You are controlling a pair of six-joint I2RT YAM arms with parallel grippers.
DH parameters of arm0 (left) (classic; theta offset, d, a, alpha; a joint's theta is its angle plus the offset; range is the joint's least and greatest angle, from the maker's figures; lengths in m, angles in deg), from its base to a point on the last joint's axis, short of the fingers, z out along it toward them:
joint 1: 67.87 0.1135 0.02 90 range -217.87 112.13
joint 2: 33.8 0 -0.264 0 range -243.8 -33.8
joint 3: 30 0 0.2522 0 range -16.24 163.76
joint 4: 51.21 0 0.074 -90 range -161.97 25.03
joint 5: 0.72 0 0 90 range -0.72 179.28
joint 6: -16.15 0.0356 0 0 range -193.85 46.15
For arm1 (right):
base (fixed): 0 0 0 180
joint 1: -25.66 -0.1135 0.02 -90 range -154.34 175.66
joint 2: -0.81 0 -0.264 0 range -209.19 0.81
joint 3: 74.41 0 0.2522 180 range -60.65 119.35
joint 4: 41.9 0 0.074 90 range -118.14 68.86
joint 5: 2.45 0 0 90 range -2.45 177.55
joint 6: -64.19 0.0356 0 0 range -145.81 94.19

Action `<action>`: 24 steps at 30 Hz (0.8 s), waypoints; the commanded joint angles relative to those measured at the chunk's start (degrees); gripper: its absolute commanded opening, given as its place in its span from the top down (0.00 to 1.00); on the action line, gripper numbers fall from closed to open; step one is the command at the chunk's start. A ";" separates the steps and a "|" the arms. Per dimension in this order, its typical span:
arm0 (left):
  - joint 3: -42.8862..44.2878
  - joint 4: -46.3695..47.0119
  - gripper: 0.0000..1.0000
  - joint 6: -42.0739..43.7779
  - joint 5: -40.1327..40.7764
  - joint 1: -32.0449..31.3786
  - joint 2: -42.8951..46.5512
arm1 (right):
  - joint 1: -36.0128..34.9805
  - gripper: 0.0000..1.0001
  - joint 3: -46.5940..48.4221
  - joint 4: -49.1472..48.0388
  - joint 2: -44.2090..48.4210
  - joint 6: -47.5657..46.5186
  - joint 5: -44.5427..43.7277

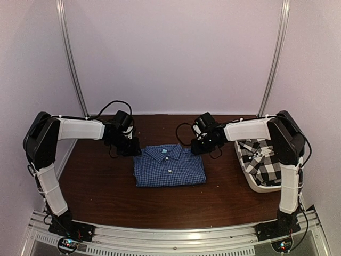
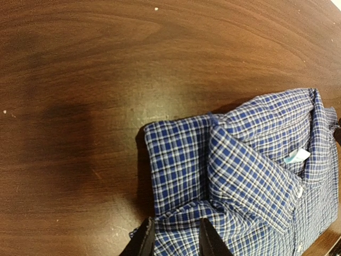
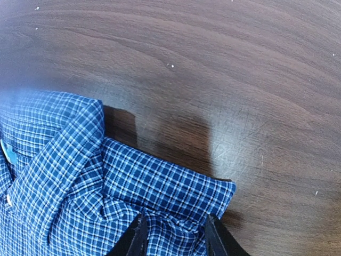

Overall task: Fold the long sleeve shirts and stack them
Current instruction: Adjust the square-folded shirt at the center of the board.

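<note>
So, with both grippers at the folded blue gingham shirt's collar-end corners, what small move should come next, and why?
Probably close both jaws fully on the cloth: the left gripper and right gripper each straddle a corner of the folded blue gingham shirt, which lies flat.

Folded blue gingham shirt (image 1: pixel 169 166) flat at centre of dark wooden table (image 1: pixel 96 186), collar to far side, left gripper (image 1: pixel 131 148) and right gripper (image 1: pixel 197 148) down at its two far corners; black-and-white checked shirt (image 1: pixel 264 157) heaped in white tub (image 1: pixel 256 185) at right edge.
</note>
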 commanded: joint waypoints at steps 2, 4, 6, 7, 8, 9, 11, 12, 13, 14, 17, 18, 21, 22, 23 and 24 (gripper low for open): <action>-1.11 -0.67 0.66 0.69 2.81 0.86 2.10 | -0.20 0.63 1.40 1.04 -0.40 -0.74 0.33; -1.93 -0.36 0.64 0.65 2.67 1.03 2.43 | -0.34 0.64 1.15 0.99 -0.07 -0.75 0.14; -2.41 0.08 0.63 0.45 2.38 1.25 2.31 | -0.61 0.65 0.83 0.93 0.06 -0.75 0.09; -2.45 0.20 0.62 0.47 2.16 1.34 2.10 | -0.60 0.66 0.79 0.94 -0.02 -0.68 0.15; -2.34 0.15 0.62 0.43 2.11 1.42 1.84 | -0.69 0.67 0.88 1.09 -0.12 -0.61 0.08; -2.22 0.02 0.62 0.39 2.00 1.48 1.67 | -0.78 0.68 0.98 1.41 -0.15 -0.57 -0.10; -2.34 0.02 0.60 0.38 2.00 1.44 1.58 | -1.10 0.68 0.67 1.61 0.21 -0.49 -0.54; -2.48 0.23 0.59 0.38 1.86 1.44 1.67 | -1.05 0.69 0.33 1.38 0.44 -0.35 -0.63; -2.74 0.67 0.59 0.34 1.37 1.44 1.71 | -1.05 0.69 0.07 1.09 0.62 -0.27 -0.67; -2.98 1.40 0.60 0.52 0.48 1.44 1.75 | -1.10 0.70 0.03 1.15 0.70 -0.16 -0.63; -3.01 2.50 0.67 0.39 -1.19 1.44 1.70 | -1.36 0.73 0.09 1.21 1.01 -0.06 -0.67; -2.98 2.74 0.69 0.38 -1.68 1.44 1.61 | -1.42 0.75 0.09 1.25 1.12 -0.02 -0.54; -3.10 3.78 0.82 0.55 -3.59 1.44 1.69 | -1.61 0.83 0.26 1.40 1.21 -0.04 -0.45; -3.01 3.95 0.88 0.75 -4.04 1.44 1.67 | -1.63 0.86 0.36 1.66 1.20 0.00 -0.65; -2.86 3.98 0.94 0.92 -4.36 1.44 1.68 | -1.71 0.89 0.31 1.73 1.36 0.04 -0.87; -2.69 3.84 1.00 1.18 -4.50 1.36 1.81 | -1.72 0.92 0.15 1.79 1.68 0.21 -1.20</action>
